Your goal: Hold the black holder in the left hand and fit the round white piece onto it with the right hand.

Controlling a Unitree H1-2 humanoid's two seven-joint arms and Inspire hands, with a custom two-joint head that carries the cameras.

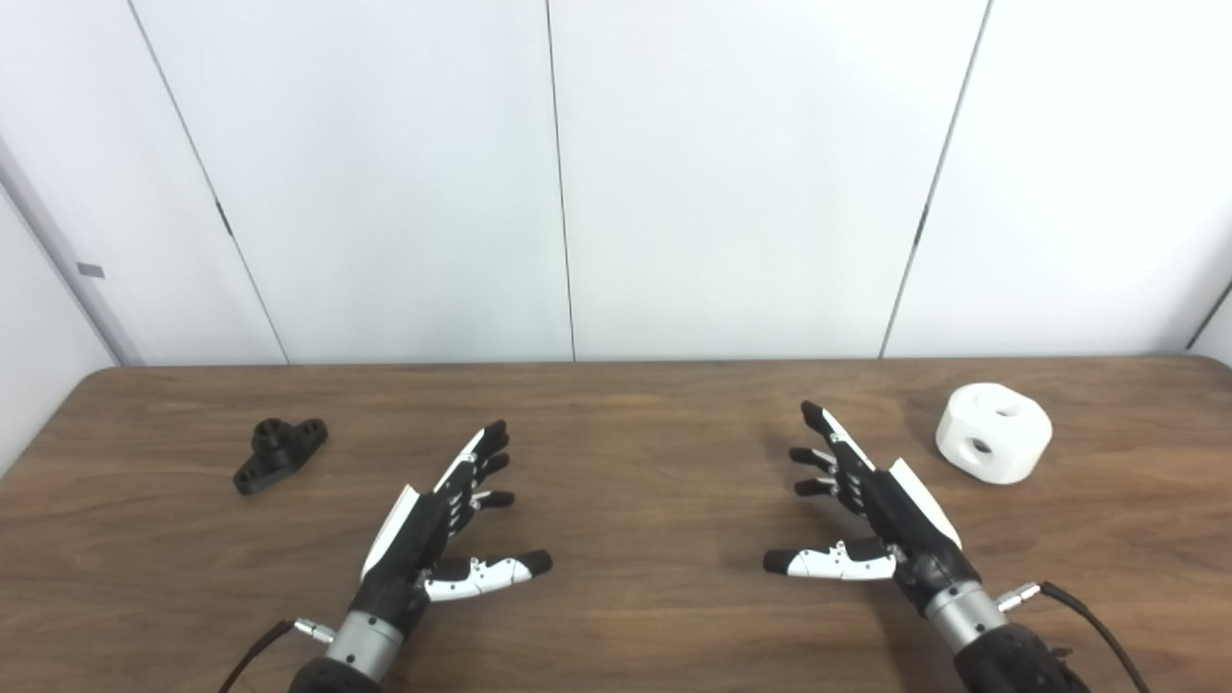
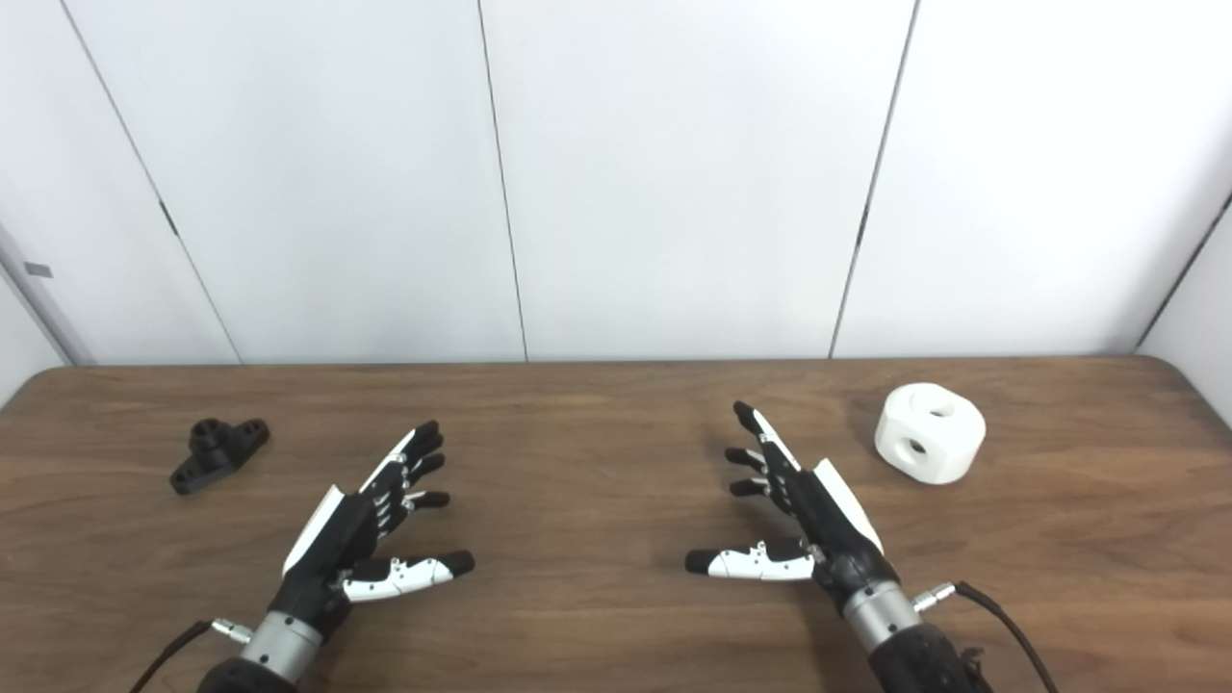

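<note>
Lying untouched, black holder (image 1: pixel 279 454) and holed white piece (image 1: pixel 993 432); both hands spread, empty.

1. Both forearms are running out of the bottom edge, so nothing above the wrists is showing.
2. The surface (image 1: pixel 635 616) is being cut off at the left, right and bottom edges.
3. The black holder (image 1: pixel 279 454) is appearing too small to tell its holes clearly.
4. The round white piece (image 1: pixel 993 445) is hiding its far side and underside.
5. The left hand (image 1: pixel 423 539) and right hand (image 1: pixel 890 525) are turning their palms inward, partly out of sight.
6. The cables at both wrists are leaving the frame.
</note>
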